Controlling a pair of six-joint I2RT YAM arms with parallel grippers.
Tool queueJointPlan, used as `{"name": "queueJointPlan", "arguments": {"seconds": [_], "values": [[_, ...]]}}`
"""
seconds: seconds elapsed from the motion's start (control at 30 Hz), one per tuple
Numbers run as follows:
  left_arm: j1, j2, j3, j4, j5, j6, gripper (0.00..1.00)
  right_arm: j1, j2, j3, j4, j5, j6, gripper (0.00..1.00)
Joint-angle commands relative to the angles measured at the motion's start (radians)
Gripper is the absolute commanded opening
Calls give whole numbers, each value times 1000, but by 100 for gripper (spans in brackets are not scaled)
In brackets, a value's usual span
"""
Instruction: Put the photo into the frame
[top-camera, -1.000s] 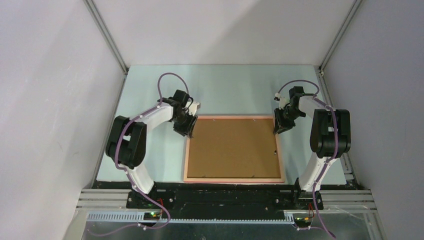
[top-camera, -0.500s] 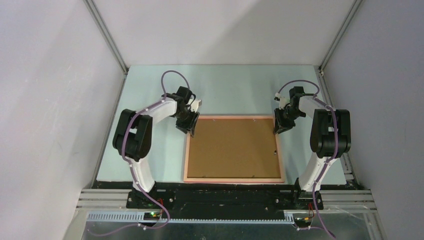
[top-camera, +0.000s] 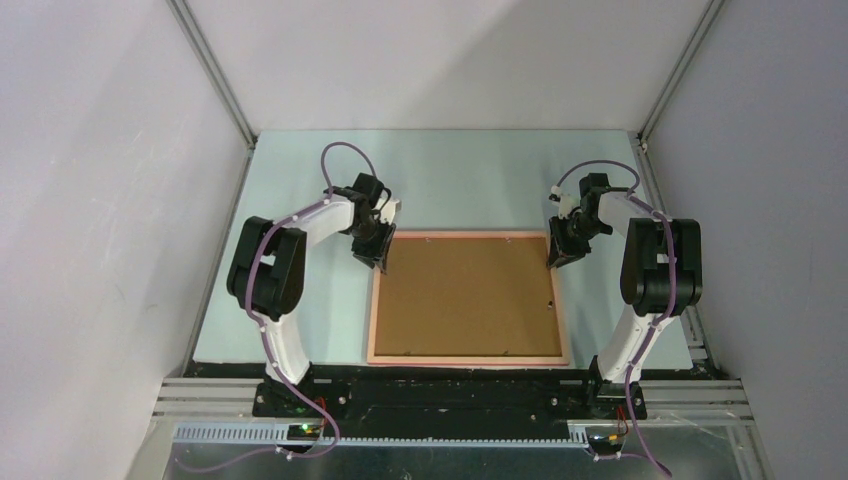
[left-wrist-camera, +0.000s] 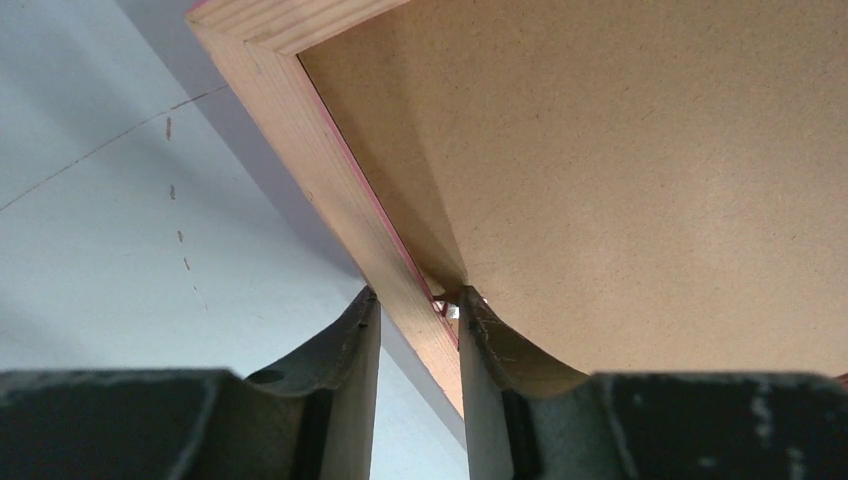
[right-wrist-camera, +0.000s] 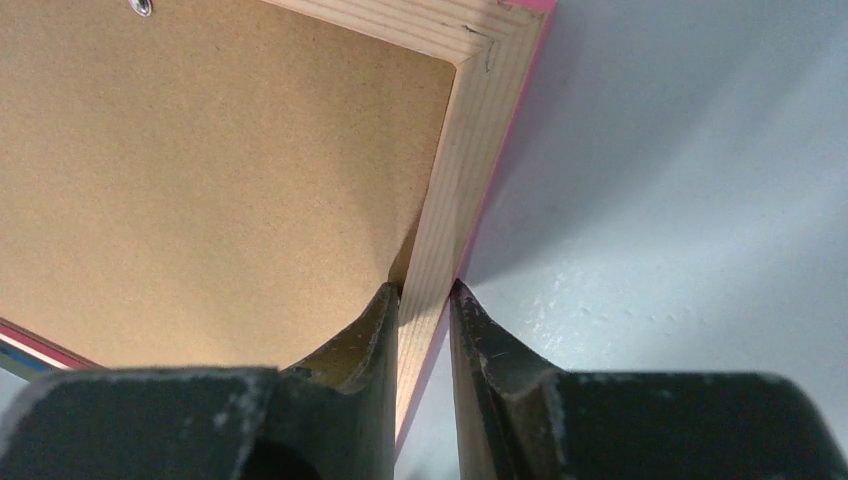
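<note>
The frame (top-camera: 467, 358), with a salmon-pink border, lies back side up on the table, and the brown backing board (top-camera: 465, 296) fills it. My left gripper (top-camera: 373, 255) is at the left rail near the far-left corner. In the left wrist view (left-wrist-camera: 417, 300) its fingers straddle that rail (left-wrist-camera: 330, 170) but the right one stands clear of its inner side. My right gripper (top-camera: 556, 256) is shut on the right rail near the far-right corner. In the right wrist view (right-wrist-camera: 424, 292) it pinches the wooden rail (right-wrist-camera: 465, 150). Shadows fall beside both rails. The photo is hidden.
The pale blue table (top-camera: 450, 175) is walled in by grey panels on the left, back and right. Aluminium posts (top-camera: 215, 75) stand at the far corners. A small metal hanger eyelet (right-wrist-camera: 144, 7) sits in the backing board.
My left arm shifted a little, its elbow moving right, and the gripper stayed at the frame's left rail. The right arm and the frame hardly moved.
</note>
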Motion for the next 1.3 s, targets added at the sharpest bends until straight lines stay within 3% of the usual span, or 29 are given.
{"name": "queueJointPlan", "arguments": {"seconds": [0.0,0.3,0.47,0.8,1.27], "values": [[-13,1,-18,62,38,-4,24,4,-6,-20,-23,-22,-30,16],[-13,-29,-48,62,76,9,20,3,-6,-20,-24,-19,-31,15],[-14,-49,-52,61,85,16,38,3,-10,-20,-26,-20,-30,17],[8,-90,-66,61,111,33,53,-15,-49,-20,-35,-34,-32,33],[24,-192,-191,44,132,144,54,-19,-183,-138,-93,-33,-103,57]]}}
